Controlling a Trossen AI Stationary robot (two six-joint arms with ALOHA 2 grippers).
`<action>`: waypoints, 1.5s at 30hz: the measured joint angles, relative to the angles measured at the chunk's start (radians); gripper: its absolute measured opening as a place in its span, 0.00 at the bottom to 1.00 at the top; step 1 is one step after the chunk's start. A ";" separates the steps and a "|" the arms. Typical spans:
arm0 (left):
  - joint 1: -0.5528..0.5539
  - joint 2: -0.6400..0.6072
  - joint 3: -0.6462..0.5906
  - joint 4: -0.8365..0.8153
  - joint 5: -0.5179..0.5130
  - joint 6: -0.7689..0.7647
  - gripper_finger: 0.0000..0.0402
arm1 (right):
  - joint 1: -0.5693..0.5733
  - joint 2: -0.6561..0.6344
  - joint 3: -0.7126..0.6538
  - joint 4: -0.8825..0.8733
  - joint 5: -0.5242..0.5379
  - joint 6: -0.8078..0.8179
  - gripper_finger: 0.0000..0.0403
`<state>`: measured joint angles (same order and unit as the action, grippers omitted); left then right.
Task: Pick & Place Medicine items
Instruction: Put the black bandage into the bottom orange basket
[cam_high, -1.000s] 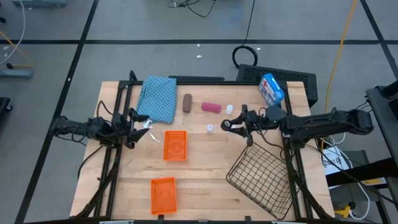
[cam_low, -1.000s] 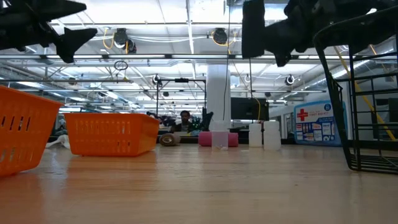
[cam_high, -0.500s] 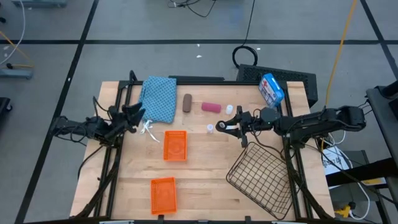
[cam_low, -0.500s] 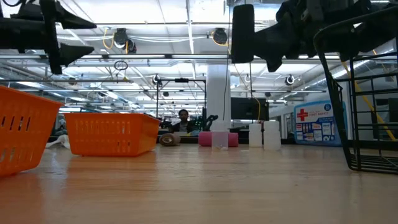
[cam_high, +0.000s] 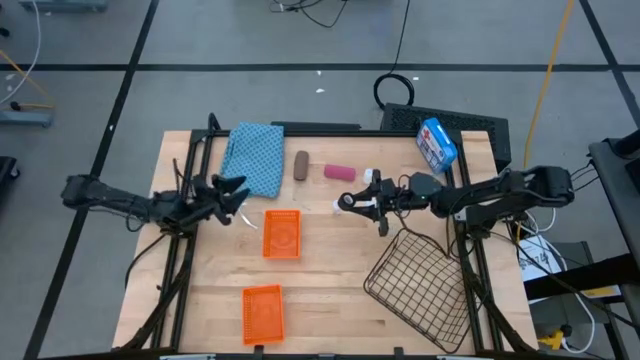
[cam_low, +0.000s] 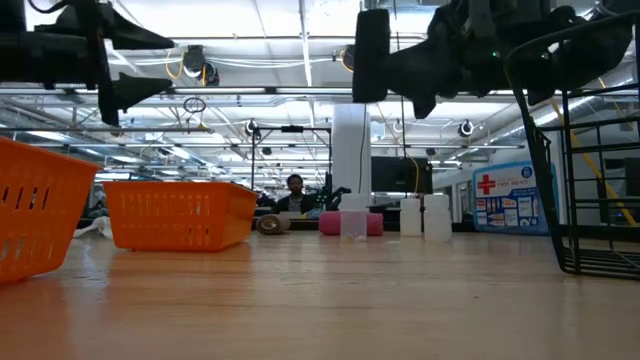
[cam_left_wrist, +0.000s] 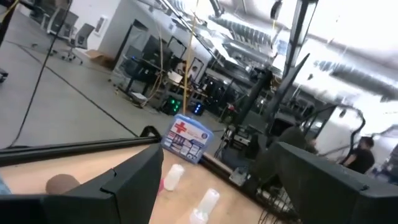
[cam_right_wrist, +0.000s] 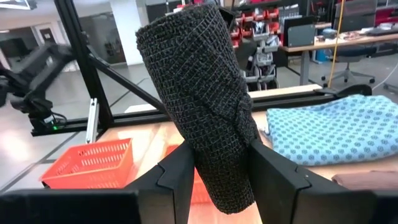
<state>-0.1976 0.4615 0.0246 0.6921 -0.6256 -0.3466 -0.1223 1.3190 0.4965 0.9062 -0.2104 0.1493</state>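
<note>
Carry step, we judge: right gripper (cam_right_wrist: 217, 180) pinches the black cylinder (cam_right_wrist: 202, 99) upright, above the table near a white vial (cam_high: 338, 206); what comes next, we cannot say. Left gripper (cam_high: 232, 193) hangs spread and empty beside the blue cloth (cam_high: 253, 158). From above, the held cylinder's round black end shows at the fingertips.

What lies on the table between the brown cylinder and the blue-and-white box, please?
In the high view, between the brown cylinder and the box lie the pink cylinder and a white vial.
</note>
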 joint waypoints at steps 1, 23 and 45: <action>0.000 0.058 0.013 0.024 0.000 0.012 0.77 | 0.000 0.012 0.007 0.000 0.000 0.000 0.32; 0.004 1.071 0.789 0.035 0.139 0.534 0.77 | 0.014 0.084 0.064 0.018 -0.003 0.022 0.32; 0.068 1.220 0.938 0.018 0.206 0.475 0.45 | 0.024 0.083 0.064 -0.013 -0.003 -0.012 0.32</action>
<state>-0.1292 1.6817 0.9630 0.7097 -0.4194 0.1280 -0.0979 1.4025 0.5602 0.8936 -0.2131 0.1375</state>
